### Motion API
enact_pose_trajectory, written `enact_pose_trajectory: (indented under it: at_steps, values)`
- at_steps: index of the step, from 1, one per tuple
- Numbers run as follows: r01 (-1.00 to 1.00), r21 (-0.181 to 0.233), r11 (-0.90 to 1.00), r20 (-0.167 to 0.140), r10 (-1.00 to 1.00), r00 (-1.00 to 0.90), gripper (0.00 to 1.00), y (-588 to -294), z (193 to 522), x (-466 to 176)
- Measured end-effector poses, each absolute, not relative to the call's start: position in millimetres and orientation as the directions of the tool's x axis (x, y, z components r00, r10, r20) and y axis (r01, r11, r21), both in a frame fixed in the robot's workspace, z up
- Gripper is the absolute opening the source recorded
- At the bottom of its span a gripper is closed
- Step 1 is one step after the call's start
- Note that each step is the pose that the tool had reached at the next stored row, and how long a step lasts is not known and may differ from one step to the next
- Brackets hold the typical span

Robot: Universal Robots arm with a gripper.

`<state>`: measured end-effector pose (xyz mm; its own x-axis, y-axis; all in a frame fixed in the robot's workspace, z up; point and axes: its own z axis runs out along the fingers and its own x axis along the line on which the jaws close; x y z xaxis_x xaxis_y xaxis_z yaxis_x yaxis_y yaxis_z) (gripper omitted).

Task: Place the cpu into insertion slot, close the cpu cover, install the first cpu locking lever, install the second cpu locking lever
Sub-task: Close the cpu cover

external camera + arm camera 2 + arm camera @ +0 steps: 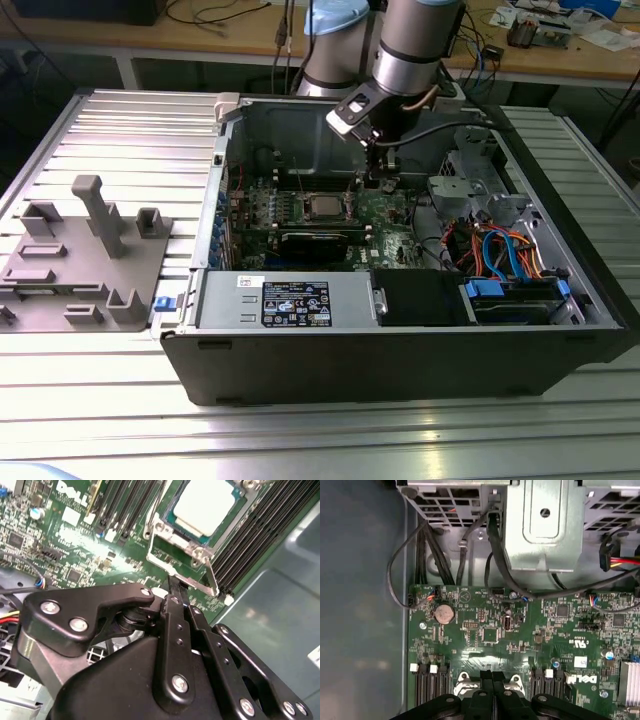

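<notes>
The cpu [322, 207] lies flat in the insertion slot [166, 514] of the green motherboard, its silver top [205, 502] bare. The cpu cover [213, 578] stands tilted up from the slot's edge, and green board shows through its window. My gripper [381, 178] hangs over the board just to the exterior view's right of the cpu. Its black fingers are shut together, and their tip [172, 582] meets the cover's raised free edge. Silver parts of the cover [462, 680] flank the fingertips [492, 676]. Whether the tip grips the edge or just touches it is unclear.
The open case holds a labelled power supply [300, 300] at the front and a drive bay with orange and blue cables [500, 250] on the exterior view's right. Memory slots [125, 500] flank the socket. A grey fixture tray [80, 250] sits outside the case.
</notes>
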<state>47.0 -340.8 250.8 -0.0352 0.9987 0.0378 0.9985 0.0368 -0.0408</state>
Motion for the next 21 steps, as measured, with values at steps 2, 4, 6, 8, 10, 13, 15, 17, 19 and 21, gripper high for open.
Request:
enact_pose_trajectory:
  at_steps: [2, 4, 6, 8, 10, 13, 15, 17, 19, 21]
  values:
    - [0.998, -0.041, 0.037, 0.038, 0.999, -0.035, 0.11, -340.9, 250.7, 42.9]
    - [0.998, -0.041, 0.037, 0.038, 0.999, -0.035, 0.11, -340.9, 250.7, 39.5]
    - [0.998, -0.041, 0.037, 0.038, 0.999, -0.035, 0.11, -340.9, 250.6, 36.6]
    - [0.998, -0.041, 0.037, 0.038, 0.999, -0.035, 0.11, -340.9, 250.6, 34.3]
    - [0.998, -0.041, 0.037, 0.038, 0.999, -0.035, 0.11, -340.9, 250.5, 32.5]
    - [0.998, -0.041, 0.037, 0.038, 0.999, -0.035, 0.11, -340.9, 250.3, 29.4]
    - [0.998, -0.041, 0.037, 0.038, 0.999, -0.035, 0.11, -340.9, 250.2, 27.6]
    - [0.998, -0.041, 0.037, 0.038, 0.999, -0.035, 0.11, -340.9, 250.1, 25.5]
    - [0.998, -0.041, 0.037, 0.038, 0.999, -0.035, 0.11, -340.9, 250.0, 23.6]
    - [0.998, -0.041, 0.037, 0.038, 0.999, -0.035, 0.11, -340.9, 250.0, 22.5]
